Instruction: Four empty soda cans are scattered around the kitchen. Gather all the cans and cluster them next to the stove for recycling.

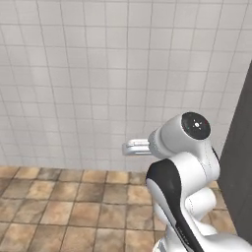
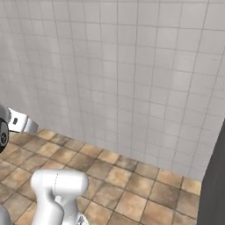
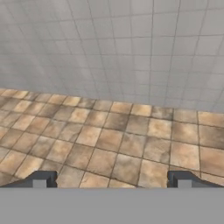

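Facing tiled floor [image 3: 109, 140], gripper [image 3: 111, 179] spread, empty.

No readable text, label or number anywhere

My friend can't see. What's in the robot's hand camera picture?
The open gripper points at a bare floor of brown stone tiles, its two dark fingertips set wide apart with nothing between them. Behind the floor stands a wall of pale grey tiles.

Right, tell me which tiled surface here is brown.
The floor: its tiles are mottled brown stone, while the wall behind it has plain white tiles.
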You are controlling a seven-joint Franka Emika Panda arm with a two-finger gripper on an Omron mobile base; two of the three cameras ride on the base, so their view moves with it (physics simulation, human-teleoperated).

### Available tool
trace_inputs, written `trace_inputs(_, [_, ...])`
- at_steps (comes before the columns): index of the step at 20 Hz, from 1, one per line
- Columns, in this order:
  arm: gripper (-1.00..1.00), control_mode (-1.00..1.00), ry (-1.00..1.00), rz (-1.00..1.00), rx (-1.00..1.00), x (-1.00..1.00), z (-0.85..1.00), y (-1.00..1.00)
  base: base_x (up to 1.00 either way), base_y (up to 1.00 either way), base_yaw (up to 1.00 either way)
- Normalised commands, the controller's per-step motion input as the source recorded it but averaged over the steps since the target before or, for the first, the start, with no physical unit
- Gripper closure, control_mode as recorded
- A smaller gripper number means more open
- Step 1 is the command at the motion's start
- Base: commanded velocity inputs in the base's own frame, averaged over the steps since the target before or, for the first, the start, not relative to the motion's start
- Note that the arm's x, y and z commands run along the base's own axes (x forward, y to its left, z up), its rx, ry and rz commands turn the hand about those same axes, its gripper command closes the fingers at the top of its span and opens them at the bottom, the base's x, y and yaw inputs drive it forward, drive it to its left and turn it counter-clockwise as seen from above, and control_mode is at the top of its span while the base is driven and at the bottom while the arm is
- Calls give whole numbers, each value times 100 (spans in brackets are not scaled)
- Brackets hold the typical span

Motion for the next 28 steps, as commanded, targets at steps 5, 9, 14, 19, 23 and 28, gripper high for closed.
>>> trace_inputs(5, [-100, 100, 0, 0, 0, 0, 0, 0, 25, 12, 30])
trace_inputs(9, [-100, 100, 0, 0, 0, 0, 0, 0, 3, 16, 30])
trace_inputs(14, [-100, 100, 0, 0, 0, 0, 0, 0, 0, 40, 31])
trace_inputs(19, [-100, 100, 0, 0, 0, 0, 0, 0, 0, 42, 36])
trace_inputs(23, [-100, 100, 0, 0, 0, 0, 0, 0, 4, 16, 39])
trace_inputs(28, [-100, 100, 0, 0, 0, 0, 0, 0, 31, 0, 41])
